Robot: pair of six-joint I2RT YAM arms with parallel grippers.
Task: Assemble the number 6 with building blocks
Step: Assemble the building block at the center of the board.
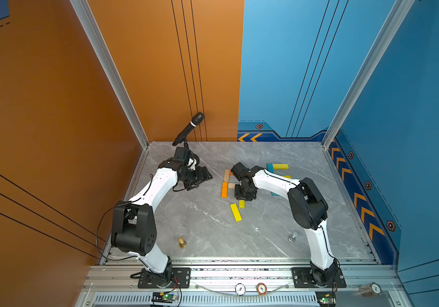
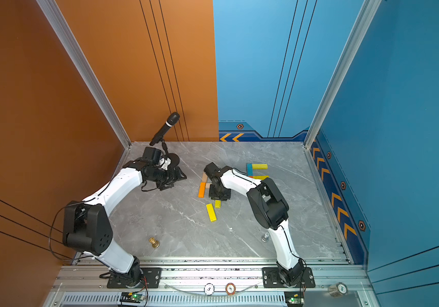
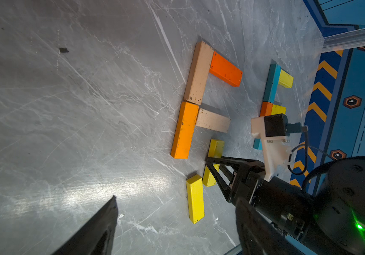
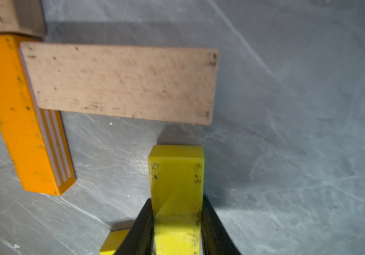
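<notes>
**Right end effector clamps a yellow block beside the half-built figure**

The right end effector (image 4: 177,213) is closed on the held yellow block (image 4: 177,176), its black fingers (image 4: 145,223) pressing the two long sides. The block's free end points at the outer end of the middle pale block (image 4: 122,81), just short of it, with a narrow strip of counter (image 1: 199,226) between. Whether the held block rests on the counter or hangs just above it is not clear.

The middle pale block butts sideways against the orange block (image 4: 27,123). In the left wrist view the orange block lies end to end with the upper pale block (image 3: 199,72) – and a red-orange block (image 3: 225,69) juts from that one's far end, parallel to the middle pale block. A loose yellow block (image 3: 194,198) lies flat just beside the clamped one.

Behind the right arm sits a second cluster – a blue block (image 3: 272,82) with a far yellow block (image 3: 286,78) against it.

The left end effector (image 1: 201,177) hangs open, well apart from the blocks, holding nothing.
</notes>
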